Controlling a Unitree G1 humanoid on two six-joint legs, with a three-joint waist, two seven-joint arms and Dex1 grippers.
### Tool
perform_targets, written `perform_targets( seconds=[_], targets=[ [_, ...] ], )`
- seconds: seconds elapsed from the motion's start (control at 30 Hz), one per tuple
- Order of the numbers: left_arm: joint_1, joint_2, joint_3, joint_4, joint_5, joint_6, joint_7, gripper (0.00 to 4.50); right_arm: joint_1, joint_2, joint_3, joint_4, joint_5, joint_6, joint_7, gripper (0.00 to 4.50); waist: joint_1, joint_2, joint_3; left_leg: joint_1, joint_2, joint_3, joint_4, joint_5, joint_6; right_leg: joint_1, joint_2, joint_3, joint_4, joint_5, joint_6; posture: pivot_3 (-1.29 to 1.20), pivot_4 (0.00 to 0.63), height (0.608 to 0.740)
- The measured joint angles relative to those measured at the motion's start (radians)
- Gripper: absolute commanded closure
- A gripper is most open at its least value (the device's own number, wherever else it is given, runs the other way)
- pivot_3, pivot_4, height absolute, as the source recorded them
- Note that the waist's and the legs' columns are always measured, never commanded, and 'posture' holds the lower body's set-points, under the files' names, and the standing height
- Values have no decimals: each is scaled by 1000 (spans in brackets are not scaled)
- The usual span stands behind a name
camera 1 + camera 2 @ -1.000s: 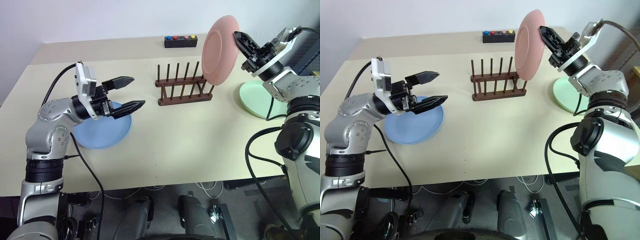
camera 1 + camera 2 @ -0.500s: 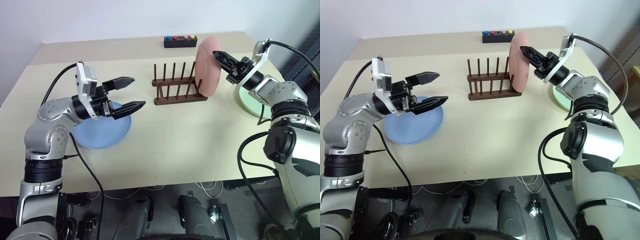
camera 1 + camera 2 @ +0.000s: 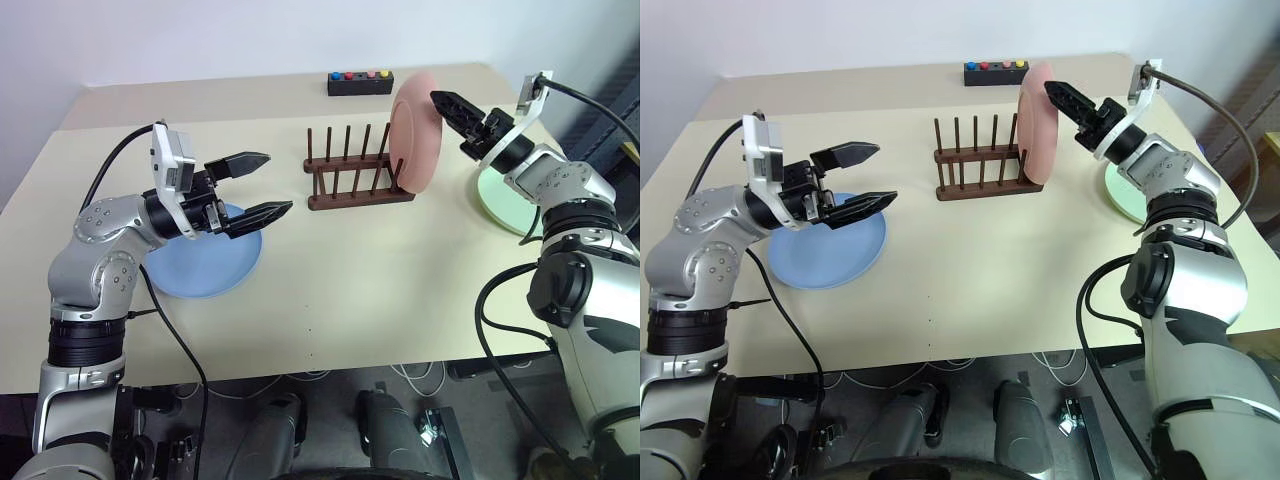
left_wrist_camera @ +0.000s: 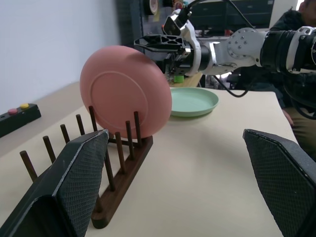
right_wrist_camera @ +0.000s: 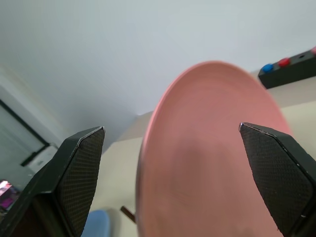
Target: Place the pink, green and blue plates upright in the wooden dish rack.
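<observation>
Pink plate (image 3: 416,130) stands in the wooden dish rack (image 3: 358,170); both hands, left hand (image 3: 255,185) and right hand (image 5: 173,182), gape wide.

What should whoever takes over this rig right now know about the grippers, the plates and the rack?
Left gripper: open, empty, above the round blue plate, which lies flat on the table.
Right gripper: open beside the round pink plate, not gripping it.
Pink plate: upright at the right end of the dark brown wooden dish rack.
Round green plate: flat on the table to the rack's right.
Done: pink racked. Left: green and blue.
</observation>
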Motion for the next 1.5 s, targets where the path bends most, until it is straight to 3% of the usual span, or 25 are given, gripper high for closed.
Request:
perform_targets(
  seconds=[0.37,0.7,1.13,1.37,1.5],
  targets=[
    [0,0,-8,0,0,0,3,0,1,-7,20,-4,-53,-149,-10,48,0,0,0,0,0,0,0,0,0,0,0,0,0,0,0,0,150,740],
    [-4,0,-17,1,1,0,4,0,29,-3,157,-26,-204,-337,7,48,-1,0,0,0,0,0,0,3,-5,0,0,0,0,0,0,0,150,740],
    [-6,0,-18,1,1,0,4,0,27,-1,140,-15,-206,-373,-19,48,-1,0,0,0,0,0,0,3,-5,0,0,0,0,0,0,0,150,740],
    [-6,4,-17,1,1,1,3,0,8,-44,-11,-20,-55,-260,48,48,3,0,0,0,0,0,0,2,-3,0,0,0,0,0,0,0,150,740],
    [-6,6,-19,1,1,1,3,0,17,-73,8,-47,-108,-391,-55,48,0,0,0,0,0,0,0,0,-1,0,0,0,0,0,0,0,150,740]
  ],
)
